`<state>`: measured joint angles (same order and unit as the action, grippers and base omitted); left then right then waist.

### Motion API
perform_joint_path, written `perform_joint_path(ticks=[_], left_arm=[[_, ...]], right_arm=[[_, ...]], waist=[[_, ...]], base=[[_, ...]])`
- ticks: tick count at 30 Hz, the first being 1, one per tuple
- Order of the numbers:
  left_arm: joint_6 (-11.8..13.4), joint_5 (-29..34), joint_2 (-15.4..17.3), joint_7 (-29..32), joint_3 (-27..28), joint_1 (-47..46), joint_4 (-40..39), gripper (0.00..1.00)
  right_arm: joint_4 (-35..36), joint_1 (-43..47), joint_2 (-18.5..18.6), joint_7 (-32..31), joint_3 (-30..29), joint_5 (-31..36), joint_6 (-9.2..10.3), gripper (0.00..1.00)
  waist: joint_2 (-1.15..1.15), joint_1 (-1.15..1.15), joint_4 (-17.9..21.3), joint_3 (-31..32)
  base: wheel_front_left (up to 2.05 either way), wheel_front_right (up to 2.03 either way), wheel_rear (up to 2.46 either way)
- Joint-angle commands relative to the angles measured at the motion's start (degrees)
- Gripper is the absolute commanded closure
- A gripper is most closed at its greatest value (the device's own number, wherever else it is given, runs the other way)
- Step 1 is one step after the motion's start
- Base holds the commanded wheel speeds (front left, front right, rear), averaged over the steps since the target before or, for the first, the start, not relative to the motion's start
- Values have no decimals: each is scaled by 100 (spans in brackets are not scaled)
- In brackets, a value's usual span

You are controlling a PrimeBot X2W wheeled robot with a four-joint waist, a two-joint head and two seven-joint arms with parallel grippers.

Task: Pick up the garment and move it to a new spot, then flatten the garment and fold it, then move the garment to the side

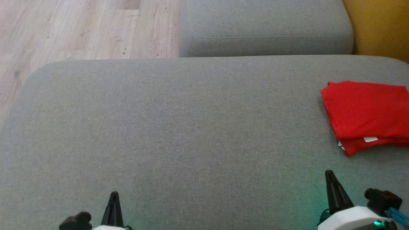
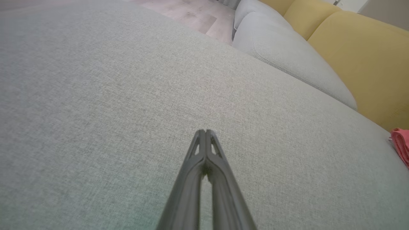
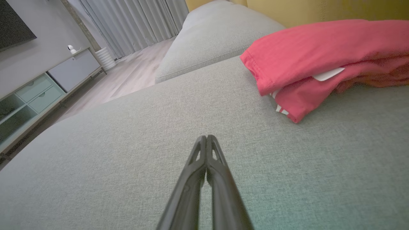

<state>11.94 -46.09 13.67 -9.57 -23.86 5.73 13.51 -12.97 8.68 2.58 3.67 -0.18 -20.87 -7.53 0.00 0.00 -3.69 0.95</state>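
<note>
- Garment (image 1: 367, 111), red and folded into a rough rectangle of stacked layers, is seen lying flat at the right edge of the grey sofa seat (image 1: 179, 127); its right part is cut off by the border of the head view.
- White labels (image 1: 370, 139) are seen poking out between the layers along its near edge.
- The right hand (image 1: 329, 175) is positioned near the garment but apart from it, over bare upholstery, with its two dark fingers pressed together and nothing gripped between them.
- The left hand (image 1: 114, 194) is placed well apart from the garment, at the lower left of the head view, likewise clenched and empty, its tips meeting above the seat fabric.
- A second grey cushion (image 1: 265, 28) is seen beyond the seat, with yellow upholstery (image 1: 380, 25) to its right.
- Pale wood floor (image 1: 80, 28) is shown at the far left; in the right wrist view, grey curtains (image 3: 134, 22) and a low cabinet (image 3: 38, 92) are seen along the wall.
</note>
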Motion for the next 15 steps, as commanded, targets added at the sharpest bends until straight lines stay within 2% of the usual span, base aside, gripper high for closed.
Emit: perform_joint_path(ticks=[1,15], left_arm=[[-50,-79,-7,12,151,-294,-132,100],[-311,-716,-140,215,528,-418,-106,100]], right_arm=[[157,-302,72,-8,-12,-137,1,100],[124,-460,101,-107,-48,-1137,1,100]], waist=[[0,0,2,-1],[0,0,52,-16]], base=[[0,0,0],[0,0,0]])
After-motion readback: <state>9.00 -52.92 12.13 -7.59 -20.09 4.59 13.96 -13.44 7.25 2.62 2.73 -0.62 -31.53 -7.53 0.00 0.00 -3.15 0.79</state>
